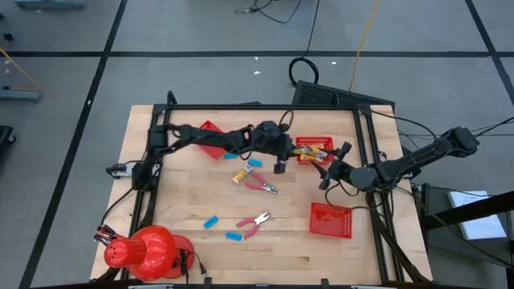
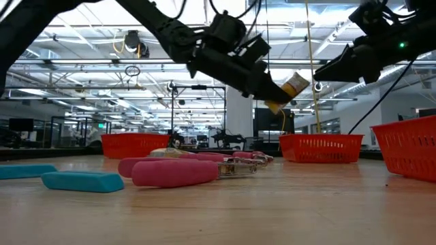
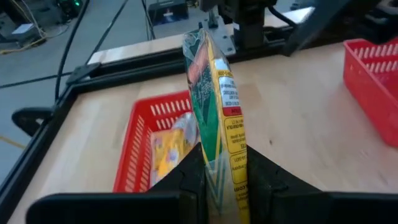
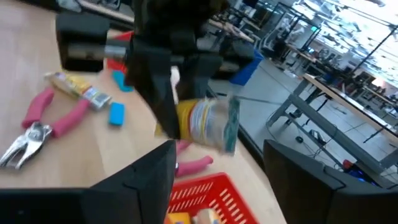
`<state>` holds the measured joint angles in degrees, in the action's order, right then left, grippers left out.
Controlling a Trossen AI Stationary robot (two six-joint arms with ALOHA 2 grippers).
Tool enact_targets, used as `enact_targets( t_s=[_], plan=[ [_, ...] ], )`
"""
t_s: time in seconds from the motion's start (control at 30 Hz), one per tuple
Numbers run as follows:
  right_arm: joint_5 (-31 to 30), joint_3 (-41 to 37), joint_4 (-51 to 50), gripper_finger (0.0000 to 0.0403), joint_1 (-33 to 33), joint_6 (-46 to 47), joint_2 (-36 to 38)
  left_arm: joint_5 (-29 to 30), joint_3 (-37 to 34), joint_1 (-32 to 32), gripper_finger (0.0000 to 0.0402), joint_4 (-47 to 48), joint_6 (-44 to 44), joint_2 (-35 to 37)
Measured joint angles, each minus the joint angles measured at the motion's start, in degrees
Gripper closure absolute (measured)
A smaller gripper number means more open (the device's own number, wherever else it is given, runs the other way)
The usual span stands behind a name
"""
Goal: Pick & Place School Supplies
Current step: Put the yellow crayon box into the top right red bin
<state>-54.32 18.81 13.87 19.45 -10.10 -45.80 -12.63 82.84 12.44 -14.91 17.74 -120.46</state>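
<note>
Hanging above the counter (image 1: 193,181), a yellow-and-white packet (image 3: 219,106) is pinched upright between the closed fingers of the left pincer (image 3: 222,177), just beside the far red basket (image 1: 314,149) that already holds yellow packets. The right pincer (image 4: 217,158) hovers close by with its fingers spread wide and empty. Another packet (image 1: 242,175), red-handled pliers (image 1: 254,221) and blue erasers (image 1: 210,222) lie mid-counter, left of a near red basket (image 1: 331,220).

Wooden table (image 1: 201,249): three red baskets (image 1: 331,220), blue erasers (image 1: 210,221), pliers (image 1: 254,222), yellow packet (image 1: 241,175).
</note>
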Motion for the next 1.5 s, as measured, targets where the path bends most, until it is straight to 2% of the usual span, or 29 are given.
enact_targets(
  t_s=[0.2,0.4,0.57,0.8,0.87,1.03,1.13,1.33,1.4,1.5],
  plan=[
    [-1.59,0.00,-4.33,0.0168,0.12,0.45,4.64,-0.89,5.35,0.99,0.0339,-0.07,-0.44,-4.63],
    [-1.42,0.00,-4.69,0.0169,0.14,0.44,6.03,-2.71,8.58,2.21,0.0339,-1.79,-2.00,-7.79],
    [-1.39,0.00,-5.32,0.0170,0.14,1.05,6.03,-5.49,9.61,3.11,0.0339,-5.27,-4.15,-9.66],
    [-1.20,0.00,-5.12,0.0171,0.14,1.11,6.05,-5.64,9.62,3.68,0.0339,-5.78,-6.37,-10.82],
    [-1.15,0.00,-5.14,0.0171,0.14,1.11,6.05,-5.12,9.62,3.61,0.0321,-5.95,-6.56,-10.72],
    [-1.15,0.00,-5.14,0.0171,0.14,1.32,6.05,-5.01,9.62,3.58,0.0248,-6.31,-7.42,-10.69],
    [-1.15,0.00,-5.14,0.0172,0.14,1.32,6.05,-4.87,9.62,3.60,0.0224,-6.46,-7.48,-10.69],
    [-0.86,0.00,-5.16,0.0170,0.14,1.76,6.05,-4.99,9.62,3.14,0.0209,-6.41,-7.41,-10.69],
    [1.31,0.00,-5.22,0.0171,0.14,2.70,6.05,-5.24,9.60,2.85,0.0208,-5.72,-6.97,-10.36],
    [6.09,0.01,-5.21,0.0172,0.15,5.53,5.66,-4.58,9.56,2.40,0.0207,0.10,-5.00,-8.35]
  ],
)
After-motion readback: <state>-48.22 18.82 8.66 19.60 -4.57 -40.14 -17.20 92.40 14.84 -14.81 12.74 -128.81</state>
